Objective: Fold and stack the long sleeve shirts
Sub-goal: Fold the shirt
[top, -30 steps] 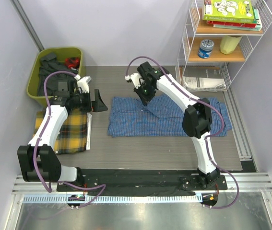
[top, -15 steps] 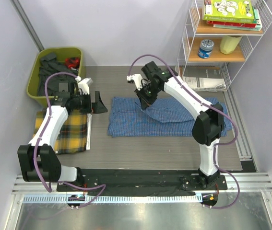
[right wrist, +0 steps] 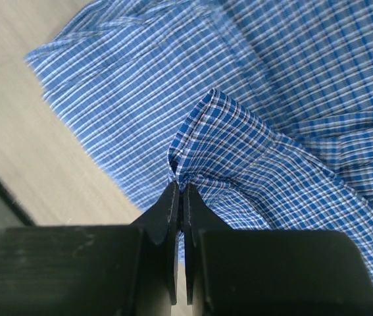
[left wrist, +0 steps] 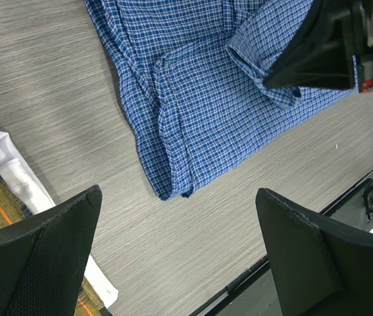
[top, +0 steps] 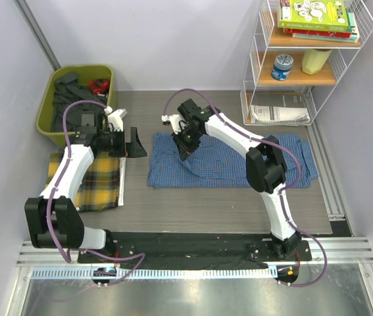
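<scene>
Pinching a raised fold in the blue shirt's [top: 225, 164] left half, the right gripper [right wrist: 181, 187] holds cloth that looks soft, light and floppy; the left gripper [top: 133, 141] gapes empty.

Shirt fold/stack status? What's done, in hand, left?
Done: yellow plaid shirt lies as a compact rectangle at left, apparently folded. In hand: right gripper shut on a raised fold of the blue shirt, over its left half; left gripper open, holding nothing. Left: blue shirt is mostly spread flat; shirts lie apart, unstacked.
</scene>
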